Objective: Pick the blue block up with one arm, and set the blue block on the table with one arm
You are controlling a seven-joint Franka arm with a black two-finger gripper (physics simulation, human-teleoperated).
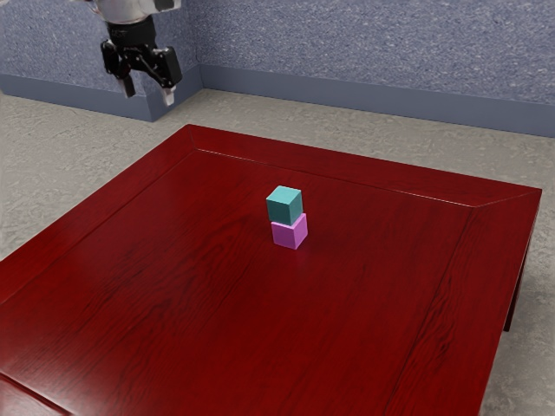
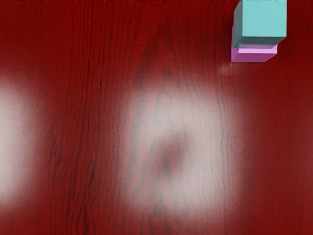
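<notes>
One blue block, end effector apart

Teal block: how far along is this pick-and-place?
Nothing looks done: the teal block rests on the pink block. The open gripper is empty, away from both. Grasping the teal block, lifting it off and setting it on the red table are left.

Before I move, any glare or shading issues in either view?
Wrist view: two pale glare patches on the glossy red wooden table, dim smudge inside the central one; neither reaches the teal cube. Exterior view: cube's sides darker than its top.
</notes>
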